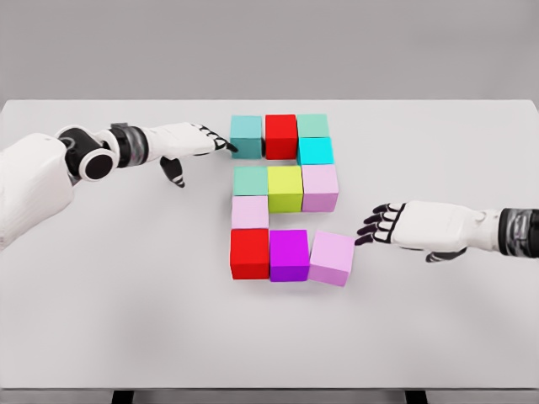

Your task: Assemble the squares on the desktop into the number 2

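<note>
On the white tabletop (pixel 101 320) the coloured cubes nearly form a 2; only the light-purple cube (pixel 332 258), bottom row's right end, sits skewed. The right hand (pixel 402 225), fingers spread and empty, lies just right of it, nearer than the left hand (pixel 187 141), which touches the teal cube (pixel 246 136).

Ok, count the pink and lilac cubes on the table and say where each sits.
3. One lilac cube ends the middle row on the right; a pale pink cube sits below the row's left end; a skewed pink cube ends the bottom row. None seem hidden.
</note>
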Controlling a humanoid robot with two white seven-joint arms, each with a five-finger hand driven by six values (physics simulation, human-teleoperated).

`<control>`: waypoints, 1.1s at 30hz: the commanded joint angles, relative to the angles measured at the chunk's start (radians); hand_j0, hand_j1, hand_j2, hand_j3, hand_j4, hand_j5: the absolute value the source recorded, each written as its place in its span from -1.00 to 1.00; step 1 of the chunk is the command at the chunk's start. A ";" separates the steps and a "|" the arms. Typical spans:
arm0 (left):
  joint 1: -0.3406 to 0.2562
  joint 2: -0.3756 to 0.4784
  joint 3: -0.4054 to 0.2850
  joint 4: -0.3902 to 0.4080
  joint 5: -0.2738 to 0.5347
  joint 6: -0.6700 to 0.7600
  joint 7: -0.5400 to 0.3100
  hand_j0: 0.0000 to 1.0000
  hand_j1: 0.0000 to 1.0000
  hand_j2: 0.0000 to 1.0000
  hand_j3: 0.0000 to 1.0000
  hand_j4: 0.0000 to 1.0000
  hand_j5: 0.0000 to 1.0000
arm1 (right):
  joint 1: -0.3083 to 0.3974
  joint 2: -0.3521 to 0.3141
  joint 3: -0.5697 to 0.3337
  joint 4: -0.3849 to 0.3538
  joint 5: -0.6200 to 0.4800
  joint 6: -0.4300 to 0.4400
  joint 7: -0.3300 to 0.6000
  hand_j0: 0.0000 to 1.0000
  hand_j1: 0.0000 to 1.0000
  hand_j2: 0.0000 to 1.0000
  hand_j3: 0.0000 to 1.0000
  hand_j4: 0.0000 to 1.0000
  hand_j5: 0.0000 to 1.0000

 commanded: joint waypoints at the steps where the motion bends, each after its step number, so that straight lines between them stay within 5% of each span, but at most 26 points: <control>1: 0.000 -0.004 0.001 0.000 0.000 0.001 0.000 1.00 1.00 1.00 1.00 1.00 1.00 | 0.000 0.002 0.000 0.001 -0.005 0.002 0.000 1.00 1.00 1.00 1.00 1.00 1.00; 16: -0.002 0.042 0.023 0.000 0.002 -0.005 0.011 1.00 1.00 1.00 1.00 1.00 1.00 | -0.021 0.017 0.000 0.004 -0.034 0.002 0.000 1.00 1.00 1.00 1.00 1.00 1.00; 18: -0.003 0.034 0.026 0.041 0.002 -0.001 0.010 1.00 1.00 1.00 1.00 1.00 1.00 | -0.023 0.019 0.003 0.004 -0.034 0.002 0.000 1.00 1.00 1.00 1.00 1.00 1.00; 22: -0.011 -0.059 0.112 0.251 0.009 -0.001 0.010 1.00 1.00 1.00 1.00 1.00 1.00 | -0.044 0.022 0.002 0.018 -0.055 0.002 0.000 1.00 1.00 1.00 1.00 1.00 1.00; 26: -0.011 -0.104 0.113 0.261 0.014 0.006 0.008 1.00 1.00 1.00 1.00 1.00 1.00 | -0.100 0.017 -0.073 0.181 -0.149 0.002 0.000 1.00 1.00 1.00 1.00 1.00 1.00; 28: -0.011 -0.114 0.126 0.264 0.014 0.007 0.010 1.00 1.00 1.00 1.00 1.00 1.00 | -0.164 0.012 -0.115 0.415 -0.491 0.002 0.000 1.00 1.00 1.00 1.00 1.00 1.00; 29: -0.011 -0.114 0.126 0.265 0.014 0.009 0.010 1.00 1.00 1.00 1.00 1.00 1.00 | -0.175 0.011 -0.112 0.449 -0.566 0.002 0.000 1.00 1.00 1.00 1.00 1.00 1.00; 33: -0.011 -0.114 0.127 0.265 0.014 0.021 0.010 1.00 1.00 1.00 1.00 1.00 1.00 | -0.175 0.012 -0.084 0.433 -0.585 0.002 0.000 1.00 1.00 1.00 1.00 1.00 1.00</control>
